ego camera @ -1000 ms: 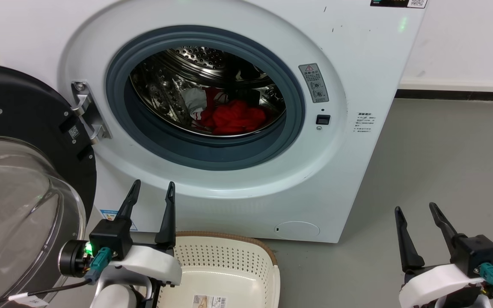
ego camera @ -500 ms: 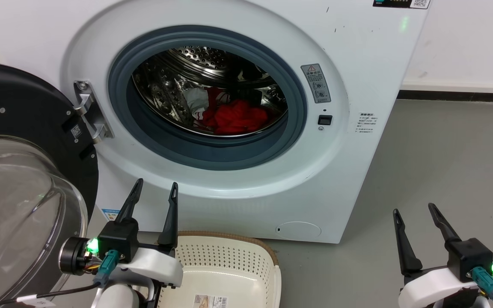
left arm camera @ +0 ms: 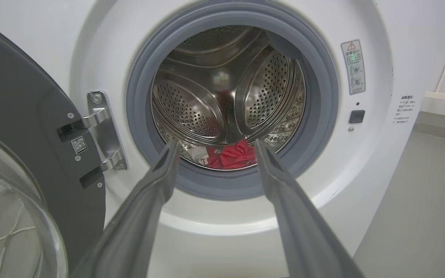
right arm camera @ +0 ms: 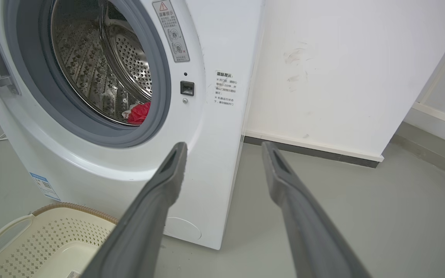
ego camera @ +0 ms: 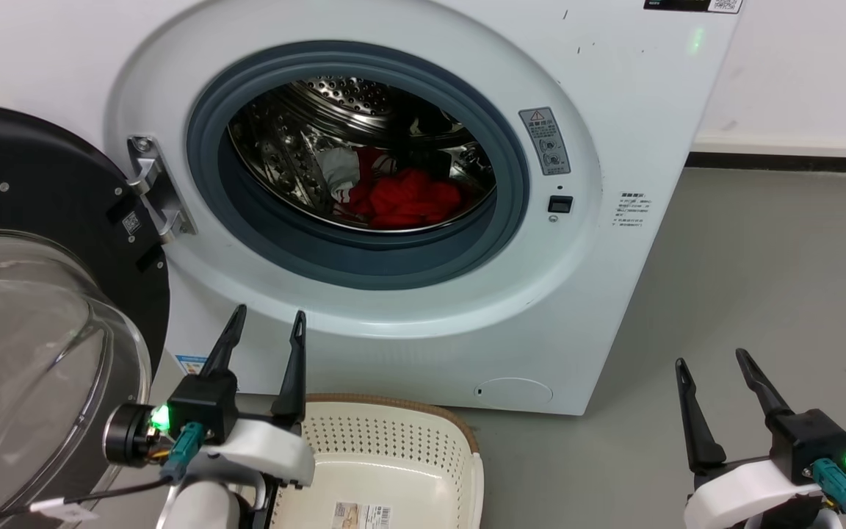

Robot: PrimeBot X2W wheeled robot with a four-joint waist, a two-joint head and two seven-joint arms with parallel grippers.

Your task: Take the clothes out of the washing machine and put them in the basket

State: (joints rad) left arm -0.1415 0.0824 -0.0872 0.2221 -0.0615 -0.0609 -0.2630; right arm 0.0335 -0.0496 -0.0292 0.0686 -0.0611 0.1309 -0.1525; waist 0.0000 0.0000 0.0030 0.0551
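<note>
Pincers first: left pincer (ego camera: 269,313) is hanging open w/ nothing between its fingers, low in front of the washing machine (ego camera: 614,95), tips pointing up toward the opening. Right pincer (ego camera: 710,358) is also gaping empty, well off to the right over the floor (ego camera: 761,294). Basket (ego camera: 393,433) is sitting on the floor just beside the left pincer, close against the machine's front; the part in view is holding no clothes. Door (ego camera: 19,184) is standing swung wide to the left. Clothes (ego camera: 405,200) are lying bunched at the bottom of the drum (ego camera: 349,95): a red heap w/ white fabric at its left. Progress, as I'm judging it: approx. nil, only the door is open. Reaching in, gripping and carrying each piece to the basket are all remaining.
</note>
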